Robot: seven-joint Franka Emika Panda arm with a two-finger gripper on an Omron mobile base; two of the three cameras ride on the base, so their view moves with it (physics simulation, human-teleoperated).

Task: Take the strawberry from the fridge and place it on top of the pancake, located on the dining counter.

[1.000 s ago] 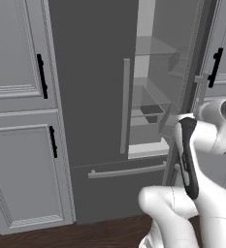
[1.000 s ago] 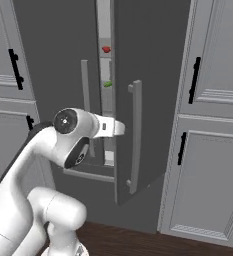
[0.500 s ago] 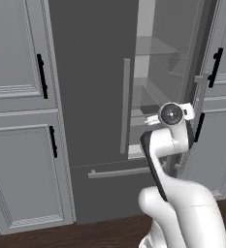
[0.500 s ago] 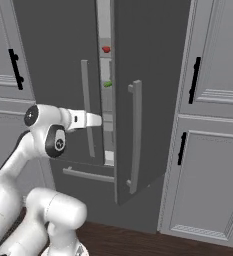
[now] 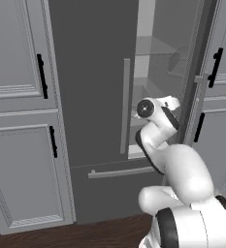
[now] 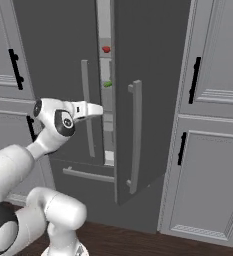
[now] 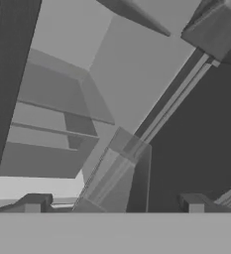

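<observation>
Left base view: my arm rises from lower right w/ the wrist up at the gap of the fridge (image 5: pixel 92 97), whose right door stands ajar. Pale interior w/ glass shelves shows through the opening. Left door is shut, its long vertical handle (image 5: pixel 125 104) just left of my wrist; the bottom drawer bar (image 5: pixel 121 172) runs below it. Light grey cabinets (image 5: pixel 17 121) w/ black handles flank the fridge on both sides.

Right base view: my claw (image 6: pixel 99 109) points right, toward the narrow slit btwn the two doors, fingers just short of it. In that slit the strawberry (image 6: pixel 106 49) sits on an upper shelf, well above my claw; a small green item (image 6: pixel 107 84) sits on a shelf below it, still a bit higher than my fingers. The open door's handle (image 6: pixel 135 135) is right of the slit.

Hand view: my two dark fingertips (image 7: pixel 33 202) stand wide apart at the bottom, nothing btwn them, so claw is open & empty. Ahead: pale fridge walls, shelf edges and the dark door face, all tilted.
</observation>
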